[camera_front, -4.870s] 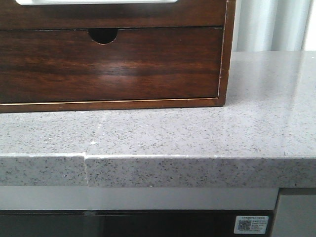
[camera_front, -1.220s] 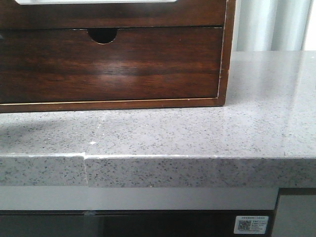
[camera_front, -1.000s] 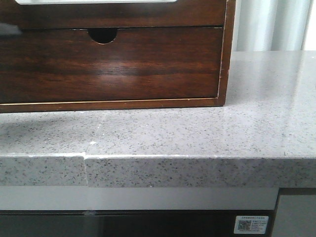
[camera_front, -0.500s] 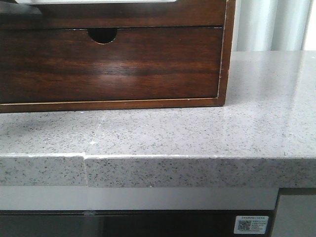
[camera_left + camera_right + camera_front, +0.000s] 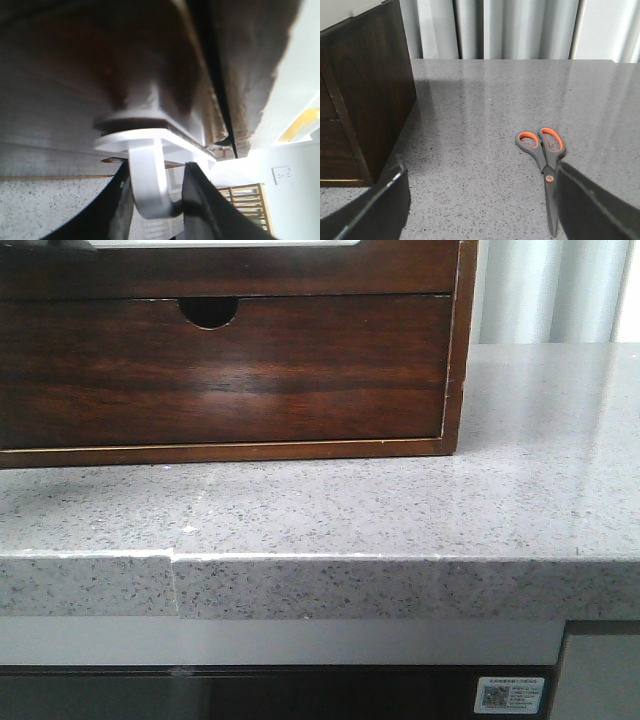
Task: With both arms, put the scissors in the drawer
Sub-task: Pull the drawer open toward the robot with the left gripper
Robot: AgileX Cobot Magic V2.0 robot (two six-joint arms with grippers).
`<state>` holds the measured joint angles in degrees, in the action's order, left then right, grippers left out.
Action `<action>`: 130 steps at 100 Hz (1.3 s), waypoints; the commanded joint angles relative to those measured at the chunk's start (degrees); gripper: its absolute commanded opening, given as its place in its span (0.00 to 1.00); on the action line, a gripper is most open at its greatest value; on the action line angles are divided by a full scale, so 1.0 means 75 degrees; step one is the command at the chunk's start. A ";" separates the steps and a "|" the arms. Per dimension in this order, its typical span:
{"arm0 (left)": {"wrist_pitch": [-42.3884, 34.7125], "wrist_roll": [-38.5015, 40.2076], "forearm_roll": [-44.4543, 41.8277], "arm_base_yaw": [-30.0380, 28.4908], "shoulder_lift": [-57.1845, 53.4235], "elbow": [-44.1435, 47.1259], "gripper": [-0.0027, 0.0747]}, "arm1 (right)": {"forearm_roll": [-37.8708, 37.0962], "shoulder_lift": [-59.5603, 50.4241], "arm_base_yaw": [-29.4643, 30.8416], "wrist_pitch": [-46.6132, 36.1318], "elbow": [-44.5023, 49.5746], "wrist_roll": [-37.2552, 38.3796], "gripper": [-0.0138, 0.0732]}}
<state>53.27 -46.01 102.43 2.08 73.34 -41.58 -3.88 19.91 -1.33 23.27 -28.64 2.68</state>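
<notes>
The drawer (image 5: 250, 270) is the upper glossy dark brown front at the top of the front view, with its white cutout along the frame's top edge. In the left wrist view this front (image 5: 75, 75) fills the frame, and a white curved handle (image 5: 147, 185) hangs from it. My left gripper (image 5: 152, 200) has its dark fingers closed on either side of that handle. The scissors (image 5: 545, 165), grey with orange-lined loops, lie flat on the counter in the right wrist view, blades toward me. My right gripper (image 5: 480, 200) is open and empty above the counter, its one finger just beside the blades.
The lower drawer (image 5: 220, 370) with a half-round finger notch sits under the upper one. The wooden cabinet (image 5: 365, 90) stands beside the scissors on the speckled grey counter (image 5: 400, 510). The counter's front edge runs across the front view. Curtains hang behind.
A dark shape has come in at the front view's top left and covers the left part of the white cutout. A shadow has appeared on the counter's left.
</notes>
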 commanded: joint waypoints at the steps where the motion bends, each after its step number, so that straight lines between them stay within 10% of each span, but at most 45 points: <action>1: 0.0378 -0.0341 0.0616 -0.0021 -0.0161 -0.0244 0.13 | -0.0018 0.0120 0.0059 -0.0626 -0.0277 -0.0032 0.77; 130: 0.1619 -0.0066 -0.0138 -0.0034 -0.3988 0.2648 0.01 | -0.0018 0.0120 0.0059 -0.0612 -0.0277 -0.0032 0.77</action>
<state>57.17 -41.73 102.67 1.58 48.21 -21.60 -3.88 19.91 -1.33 23.27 -28.64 2.68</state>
